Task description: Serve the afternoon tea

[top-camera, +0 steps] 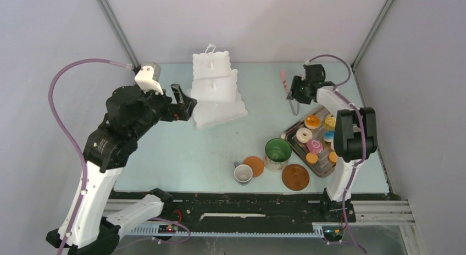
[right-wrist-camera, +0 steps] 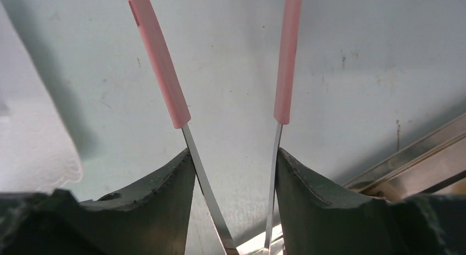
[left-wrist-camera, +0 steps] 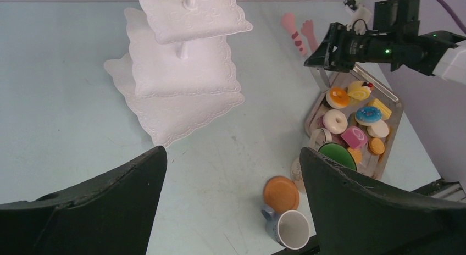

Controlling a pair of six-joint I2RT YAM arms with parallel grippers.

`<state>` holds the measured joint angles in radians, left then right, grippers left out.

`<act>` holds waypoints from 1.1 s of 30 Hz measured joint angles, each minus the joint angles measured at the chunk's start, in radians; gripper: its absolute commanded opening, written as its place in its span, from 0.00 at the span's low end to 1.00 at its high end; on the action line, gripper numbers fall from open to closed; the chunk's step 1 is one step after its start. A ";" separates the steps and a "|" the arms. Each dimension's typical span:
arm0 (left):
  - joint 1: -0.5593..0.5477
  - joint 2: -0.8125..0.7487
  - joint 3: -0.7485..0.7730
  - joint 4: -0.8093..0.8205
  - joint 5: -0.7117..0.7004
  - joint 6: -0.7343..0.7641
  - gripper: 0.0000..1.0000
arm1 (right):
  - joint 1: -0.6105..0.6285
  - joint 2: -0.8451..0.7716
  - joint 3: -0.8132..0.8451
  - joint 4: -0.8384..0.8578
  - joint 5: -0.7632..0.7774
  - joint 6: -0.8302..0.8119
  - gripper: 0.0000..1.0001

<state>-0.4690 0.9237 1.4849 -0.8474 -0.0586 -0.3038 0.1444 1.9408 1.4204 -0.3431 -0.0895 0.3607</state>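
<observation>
The white three-tier stand [top-camera: 217, 90] [left-wrist-camera: 181, 73] stands at the back centre. Toy pastries, among them an orange round [top-camera: 312, 121], a white doughnut [top-camera: 304, 135] and a pink cake [top-camera: 314, 145], lie on the grey tray [top-camera: 325, 170]. The green-lined mug [top-camera: 277, 151], white cup [top-camera: 243, 173] and brown saucer [top-camera: 295, 177] sit near the front. My right gripper [top-camera: 294, 95] [right-wrist-camera: 233, 153] is closing around the metal arms of the pink-tipped tongs [right-wrist-camera: 165, 62] by the tray's far corner. My left gripper [top-camera: 184, 104] [left-wrist-camera: 232, 151] hangs open and empty beside the stand.
A small orange saucer [top-camera: 254, 166] lies against the white cup. The tray's metal rim [right-wrist-camera: 406, 161] lies just right of my right fingers. The stand's scalloped edge [right-wrist-camera: 33, 145] lies to their left. Grey walls close in the table.
</observation>
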 measured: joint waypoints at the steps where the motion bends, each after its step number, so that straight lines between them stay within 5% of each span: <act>1: 0.000 -0.002 -0.001 -0.001 0.000 0.000 0.98 | -0.020 -0.010 -0.002 -0.003 -0.033 0.004 0.50; 12: 0.000 -0.036 -0.024 0.004 -0.007 0.000 0.98 | -0.114 -0.125 -0.010 -0.206 -0.373 0.050 0.52; 20: 0.000 -0.076 -0.051 0.012 -0.010 0.000 0.98 | -0.168 -0.304 -0.020 -0.455 -0.439 0.008 0.51; 33: -0.014 -0.117 -0.065 0.042 -0.013 -0.001 0.98 | -0.425 -0.488 -0.130 -0.712 -0.592 -0.030 0.51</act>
<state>-0.4831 0.8062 1.4197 -0.8055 -0.0715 -0.3046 -0.2802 1.4532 1.2903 -1.0554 -0.6819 0.3309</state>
